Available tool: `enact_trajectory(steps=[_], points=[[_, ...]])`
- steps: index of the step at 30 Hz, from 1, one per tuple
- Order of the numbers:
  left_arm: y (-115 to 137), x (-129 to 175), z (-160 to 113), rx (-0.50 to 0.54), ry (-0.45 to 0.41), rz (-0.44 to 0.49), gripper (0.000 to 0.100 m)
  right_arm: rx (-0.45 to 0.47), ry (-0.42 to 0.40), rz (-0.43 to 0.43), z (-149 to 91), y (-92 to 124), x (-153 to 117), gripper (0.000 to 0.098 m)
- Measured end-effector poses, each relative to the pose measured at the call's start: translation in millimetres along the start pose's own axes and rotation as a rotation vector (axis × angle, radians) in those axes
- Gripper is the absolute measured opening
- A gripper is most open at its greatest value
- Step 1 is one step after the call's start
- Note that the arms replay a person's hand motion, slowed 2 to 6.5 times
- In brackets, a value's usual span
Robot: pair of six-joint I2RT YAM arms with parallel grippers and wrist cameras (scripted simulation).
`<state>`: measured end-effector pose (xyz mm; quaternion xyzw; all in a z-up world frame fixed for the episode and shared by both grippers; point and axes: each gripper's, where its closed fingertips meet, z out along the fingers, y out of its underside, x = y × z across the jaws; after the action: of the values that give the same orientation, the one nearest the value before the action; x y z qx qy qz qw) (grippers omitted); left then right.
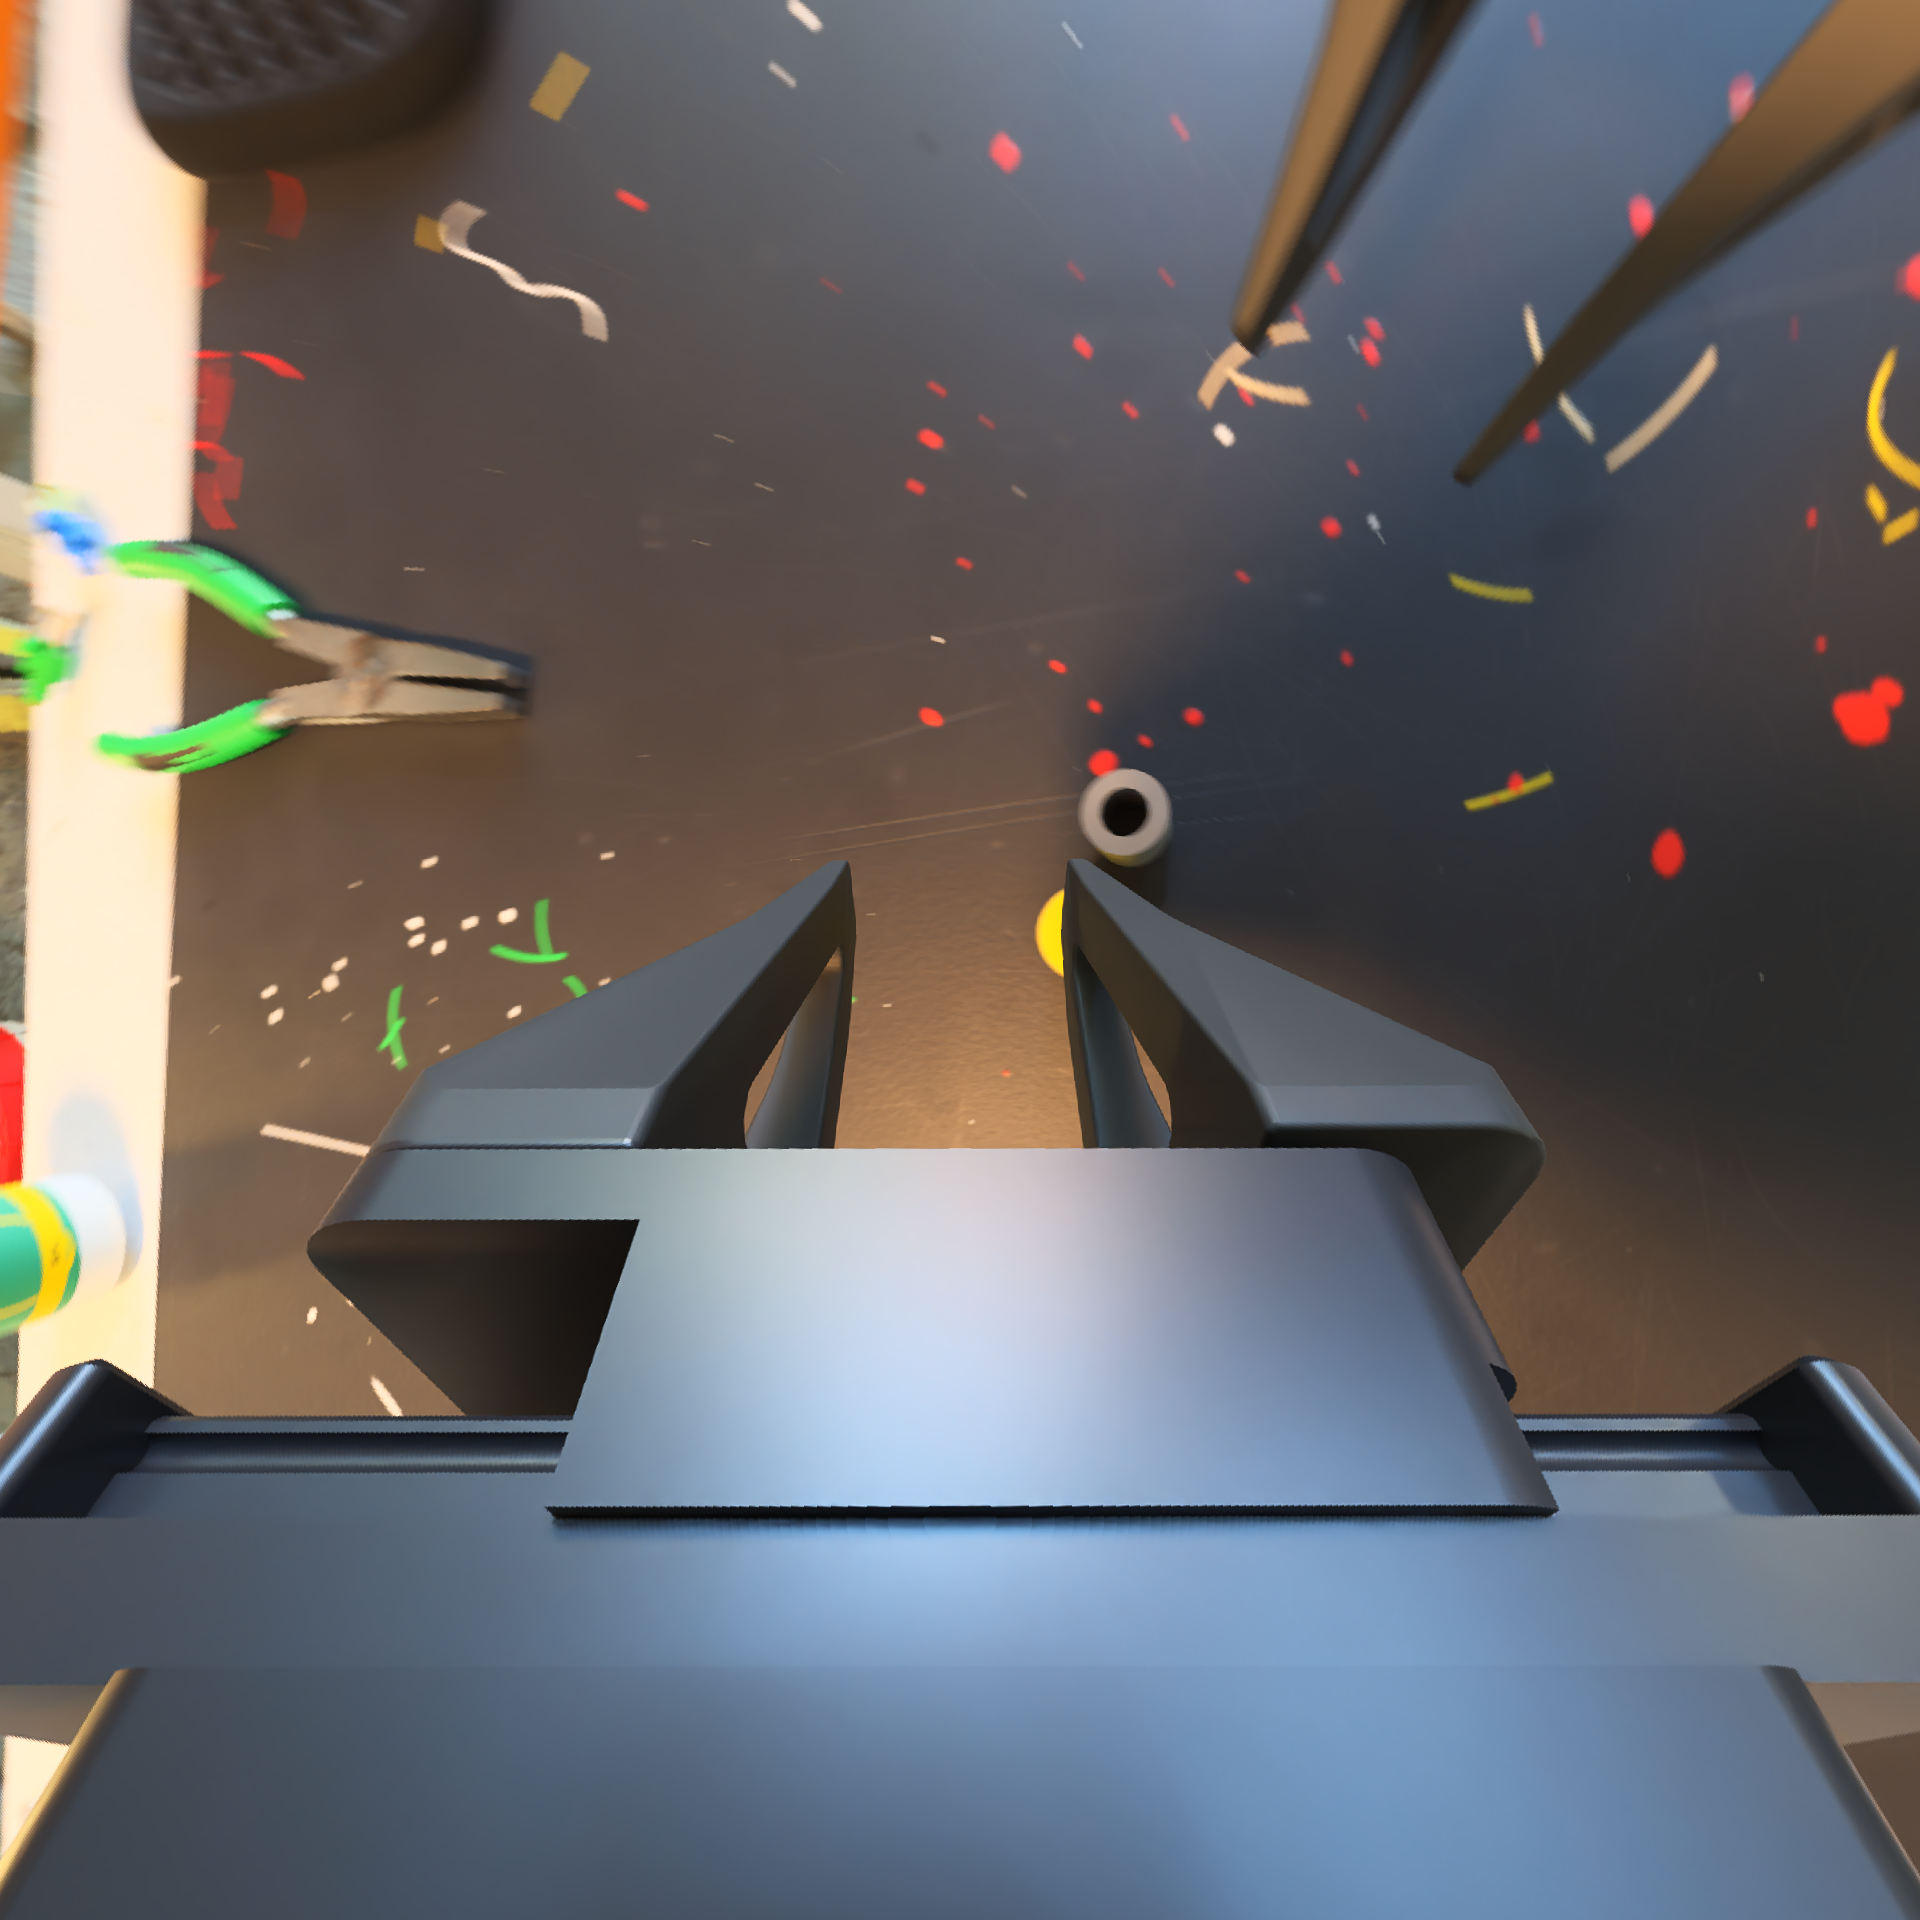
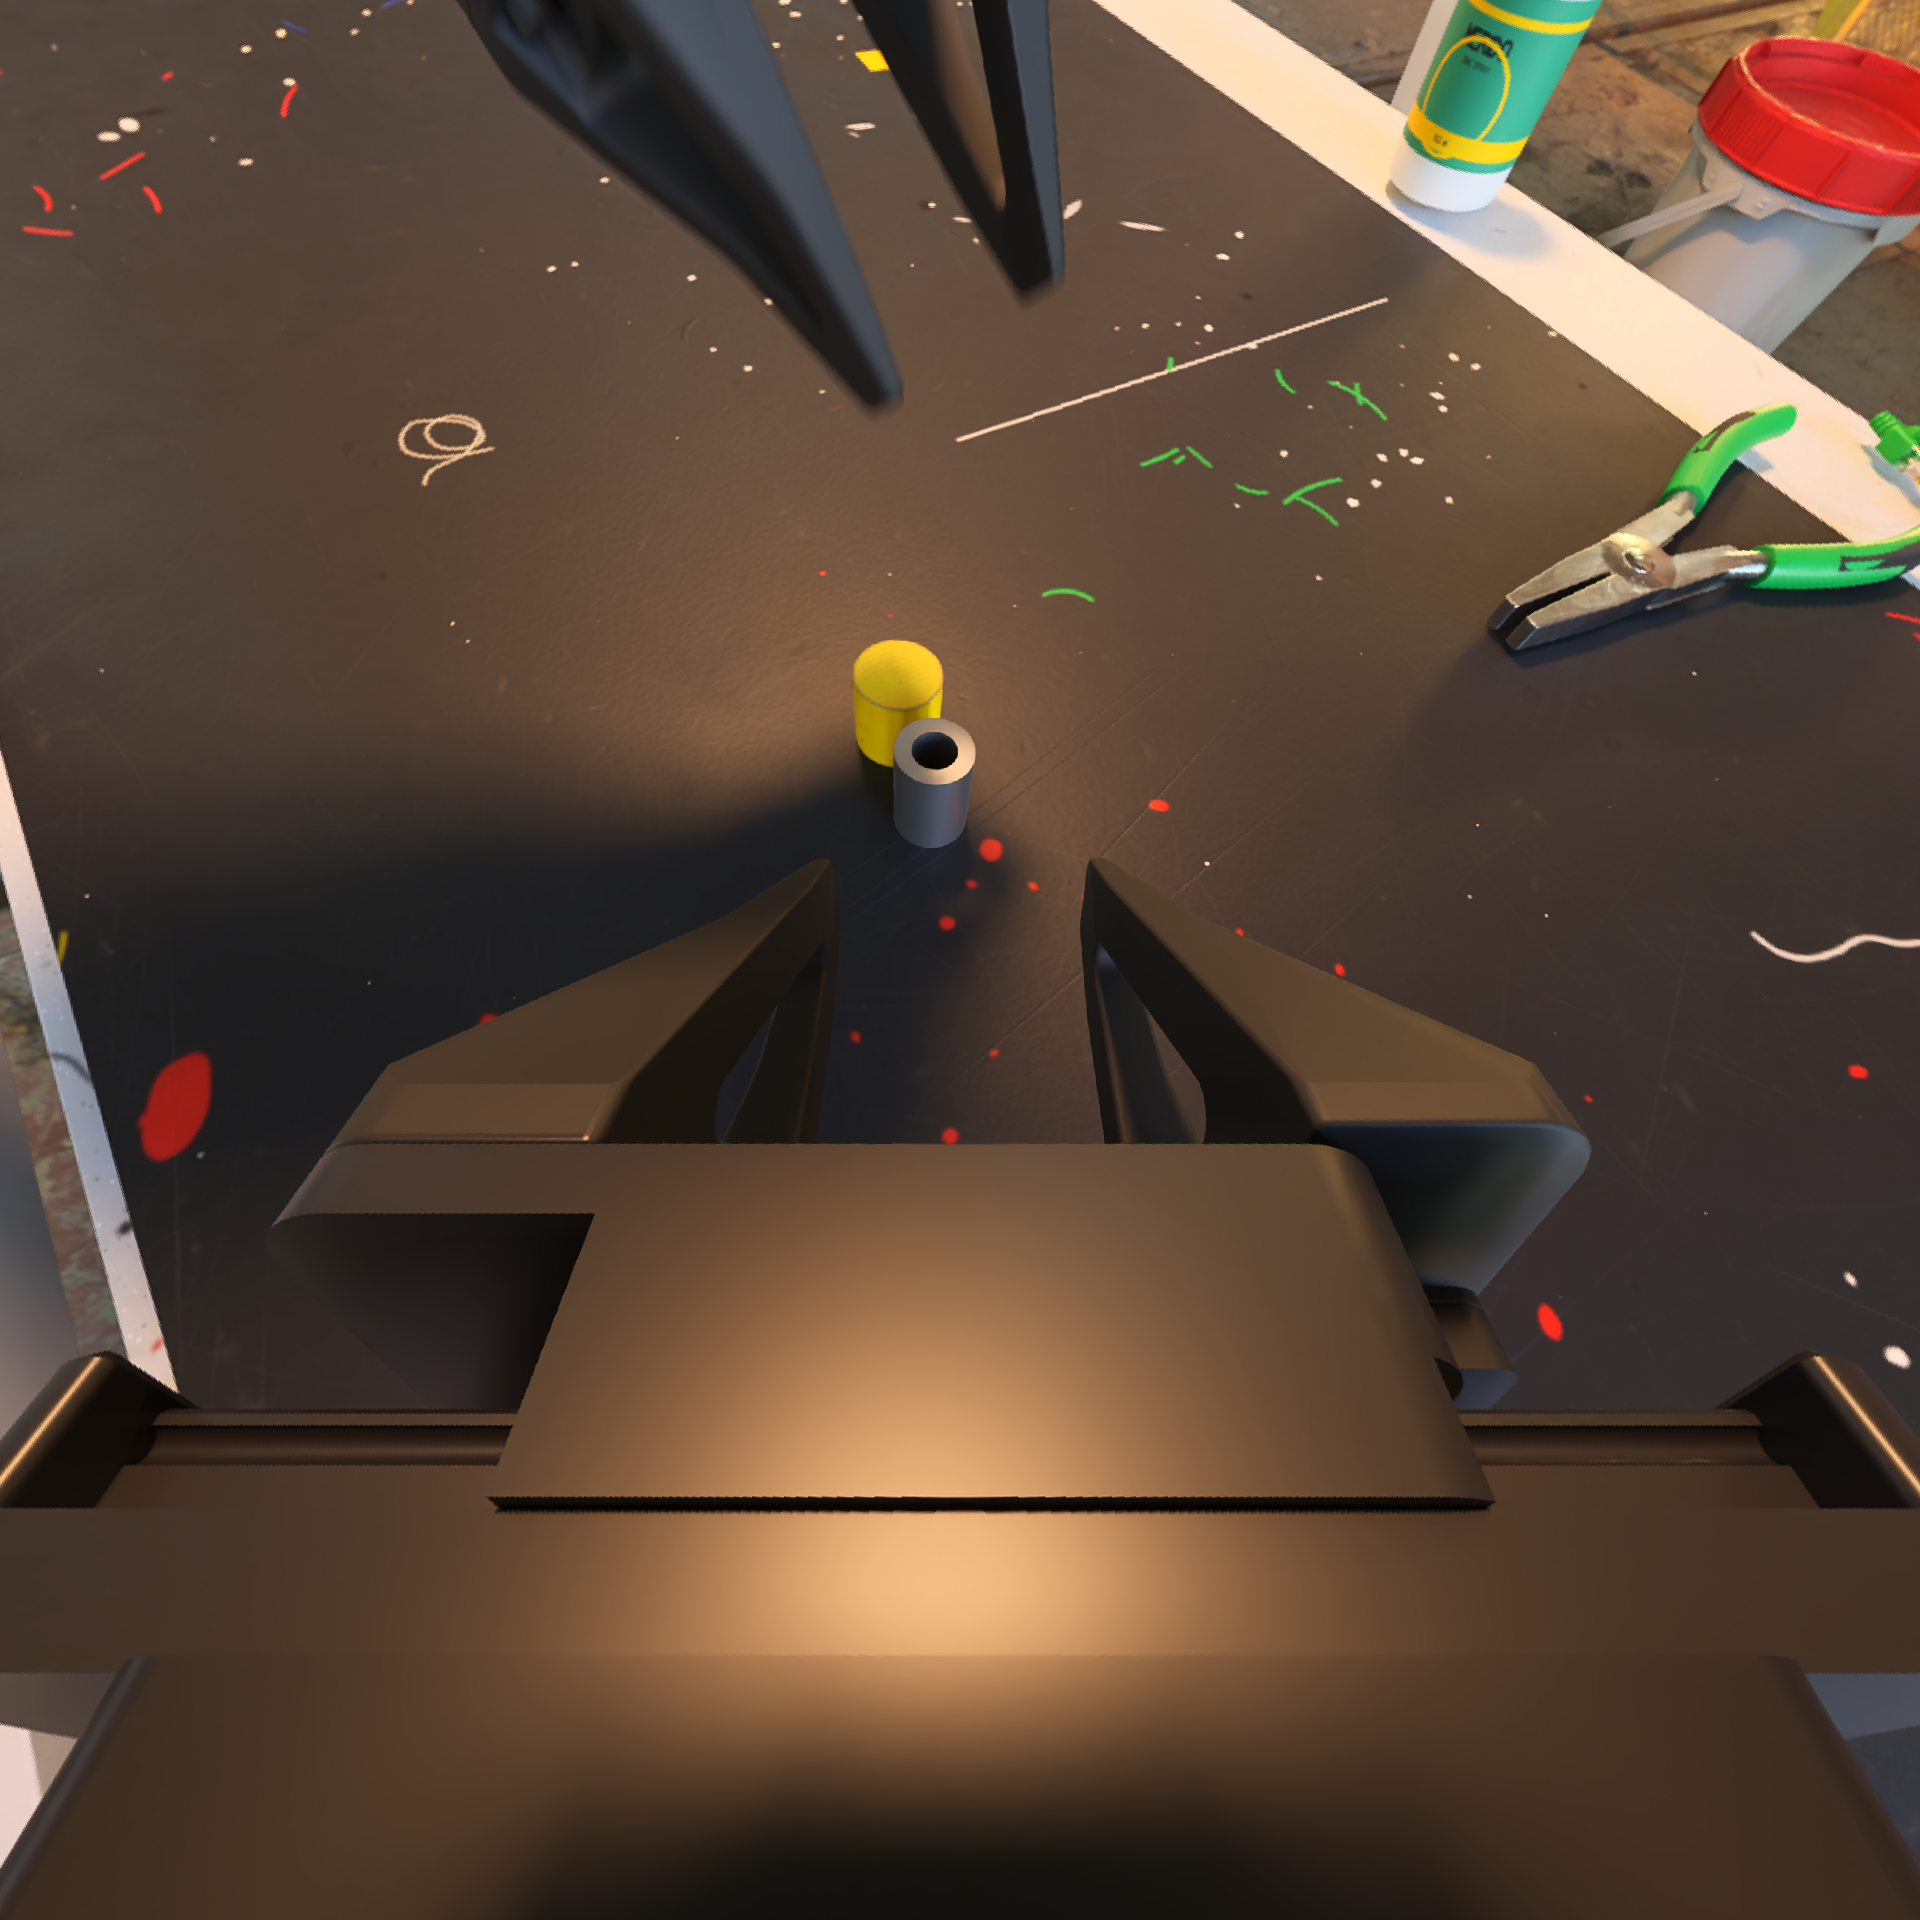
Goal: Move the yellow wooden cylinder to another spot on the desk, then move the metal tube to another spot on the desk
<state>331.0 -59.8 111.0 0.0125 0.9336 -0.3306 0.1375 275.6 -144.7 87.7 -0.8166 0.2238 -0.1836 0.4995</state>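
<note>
A: What have your left fingers (image 1: 958,878) got?

B: Nothing. You have them spread apart with bare bench (image 1: 727,623) showing in the gap. The yellow wooden cylinder (image 1: 1049,932) peeks out just behind the tip of the finger on the right of your view, mostly hidden by it. The metal tube (image 1: 1123,816) stands upright just beyond that same fingertip, hollow end up.

A: And the right fingers (image 2: 958,878)?

B: Also released and empty. Straight ahead of the gap between them, a little past the tips, you see the metal tube (image 2: 933,781) upright on the bench (image 2: 520,675), with the yellow wooden cylinder (image 2: 895,694) standing just behind it. From here the two overlap, so you cannot tell whether they touch.

A: Where is the other arm?

B: In the right wrist view its fingers (image 2: 831,260) hang down from the top edge, beyond the cylinder and above it. In the left wrist view the opposite fingers (image 1: 1351,260) reach in from the upper right, well past the tube.

A: Anything else near your fingers?

B: Green-handled pliers (image 2: 1683,551) lie far off to the right of the right fingers, near the bench's white edge. Beyond them stand a green and yellow bottle (image 2: 1475,94) on that edge and a red-lidded jar (image 2: 1808,166) off the bench. Paint flecks cover the dark surface
</note>
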Motion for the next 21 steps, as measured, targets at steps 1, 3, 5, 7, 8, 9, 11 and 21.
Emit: enact_trajectory(steps=[1,3,5,7,8,9,11,21], points=[[-1.5,-8.1,-10.0,0.048,-0.035,-0.035,0.034,0.002,0.004,0.010,0.2,-0.2,1.2,0.0397],[-1.7,-24.3,-29.9,0.144,-0.105,-0.113,0.033,0.005,0.011,0.033,1.0,-0.3,3.9,0.0396],[2.5,-40.4,-49.8,0.239,-0.175,-0.203,0.033,0.009,0.020,0.061,2.2,-0.2,7.2,0.0394],[11.4,-54.7,-67.6,0.326,-0.238,-0.298,0.032,0.013,0.031,0.089,3.9,-0.6,11.6,0.0392],[17.5,-60.9,-75.0,0.361,-0.267,-0.346,0.031,0.015,0.038,0.101,4.9,-1.2,14.1,0.0390],[24.5,-66.5,-81.2,0.391,-0.293,-0.393,0.031,0.017,0.046,0.111,5.8,-2.1,16.9,0.0388],[40.4,-75.3,-89.5,0.434,-0.334,-0.486,0.030,0.023,0.063,0.128,7.8,-5.1,23.4,0.0383],[80.8,-75.1,-79.9,0.513,-0.268,-0.776,0.032,0.023,0.113,0.264,21.5,-32.0,62.1,0.0340]])
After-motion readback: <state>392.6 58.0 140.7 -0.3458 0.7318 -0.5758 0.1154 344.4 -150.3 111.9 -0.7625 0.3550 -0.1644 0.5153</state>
